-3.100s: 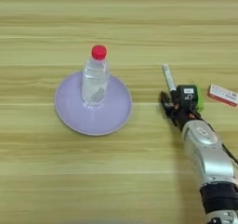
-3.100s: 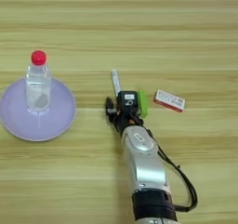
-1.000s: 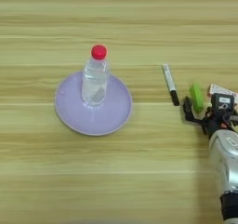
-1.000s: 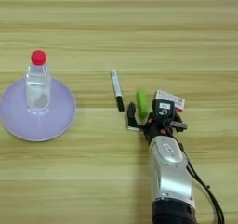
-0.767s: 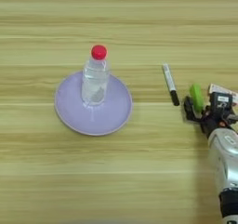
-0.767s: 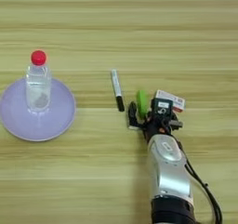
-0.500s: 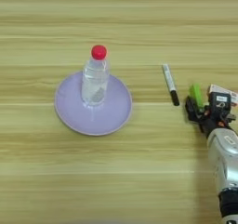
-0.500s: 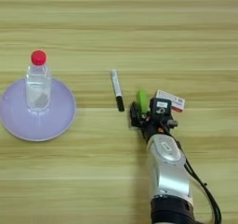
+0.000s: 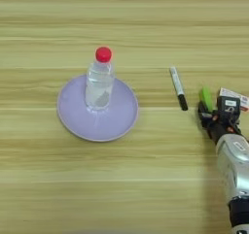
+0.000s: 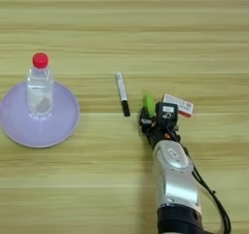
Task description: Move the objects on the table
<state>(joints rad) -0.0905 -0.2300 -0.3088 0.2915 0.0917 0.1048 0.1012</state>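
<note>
Clear bottle (image 10: 39, 88) stands upright on the lilac plate (image 10: 63, 126); light, tippy, best gripped mid-body. White marker (image 10: 121, 94) lies bare on the table (image 10: 146, 29); slim, prone to roll. Green block (image 10: 149, 103) is between the right gripper's fingers, which are closing on it. Flat packet (image 10: 179, 105) lies beyond, hard to pinch.

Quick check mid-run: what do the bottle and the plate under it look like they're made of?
Bottle: clear thin plastic, since the plate's lilac shows through it; the red cap is opaque, probably plastic. Plate: smooth, even lilac with a soft sheen, likely plastic or melamine, though glazed ceramic can't be ruled out.
</note>
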